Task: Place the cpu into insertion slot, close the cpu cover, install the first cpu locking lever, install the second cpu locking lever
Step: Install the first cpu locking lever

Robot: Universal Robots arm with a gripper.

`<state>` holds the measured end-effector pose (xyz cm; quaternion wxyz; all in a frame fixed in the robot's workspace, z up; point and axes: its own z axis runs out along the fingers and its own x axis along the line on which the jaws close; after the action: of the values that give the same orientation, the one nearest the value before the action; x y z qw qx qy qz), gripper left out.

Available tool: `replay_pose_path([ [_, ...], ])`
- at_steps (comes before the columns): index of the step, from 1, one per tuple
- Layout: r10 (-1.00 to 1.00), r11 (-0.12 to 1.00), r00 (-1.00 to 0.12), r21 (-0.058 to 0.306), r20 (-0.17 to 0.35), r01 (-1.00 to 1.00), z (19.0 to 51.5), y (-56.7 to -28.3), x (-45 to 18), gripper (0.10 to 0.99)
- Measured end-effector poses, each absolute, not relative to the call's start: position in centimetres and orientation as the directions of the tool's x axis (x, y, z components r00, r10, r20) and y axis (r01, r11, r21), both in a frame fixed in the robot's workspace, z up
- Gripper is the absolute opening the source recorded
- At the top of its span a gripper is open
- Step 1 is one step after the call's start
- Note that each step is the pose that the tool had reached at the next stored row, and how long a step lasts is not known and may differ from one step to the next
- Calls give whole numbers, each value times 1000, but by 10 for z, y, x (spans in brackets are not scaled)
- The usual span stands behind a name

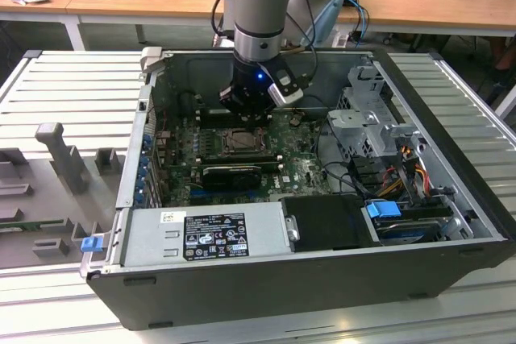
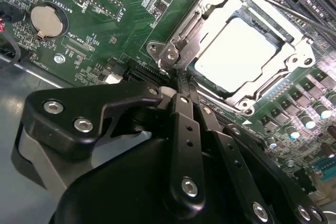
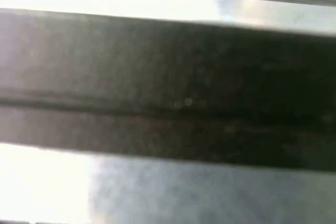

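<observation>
Exterior view: the gripper (image 1: 246,112) hangs inside the open computer case (image 1: 451,223), just behind the insertion slot (image 1: 239,142); second wrist view: its fingers (image 2: 185,109) pinched together, empty, beside the cpu (image 2: 234,53) seated under the closed cpu cover (image 2: 210,9); first wrist view: a blurred dark band.

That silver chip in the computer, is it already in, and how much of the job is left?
The cpu already lies in the insertion slot, and the cpu cover looks folded down around it, so those two steps look done. The gripper hangs just beside the cover's hinge end, its jaws closed and empty. A thin lever rod runs along one side of the socket; whether either lever is locked I cannot tell.
</observation>
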<state>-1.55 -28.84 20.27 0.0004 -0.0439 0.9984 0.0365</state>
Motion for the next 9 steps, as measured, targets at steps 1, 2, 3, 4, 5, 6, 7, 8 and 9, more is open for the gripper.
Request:
replay_pose_path([
  [1,-88,994,-996,73,-4,-88,204,-288,-15,106],
  [2,-88,994,-996,72,-3,-88,207,-289,-16,106],
  [3,-88,994,-996,72,-3,-88,209,-289,-16,106],
  [4,-88,994,-996,72,-3,-88,213,-289,-16,106],
  [5,-88,994,-996,72,-3,-88,215,-289,-16,106],
  [6,-88,994,-996,72,-3,-88,217,-289,-16,106],
  [7,-88,994,-996,72,-3,-88,217,-289,-16,106],
  [8,-88,994,-996,72,-3,-88,217,-289,-16,106],
  [9,-87,994,-996,71,-3,-87,217,-289,-15,106],
])
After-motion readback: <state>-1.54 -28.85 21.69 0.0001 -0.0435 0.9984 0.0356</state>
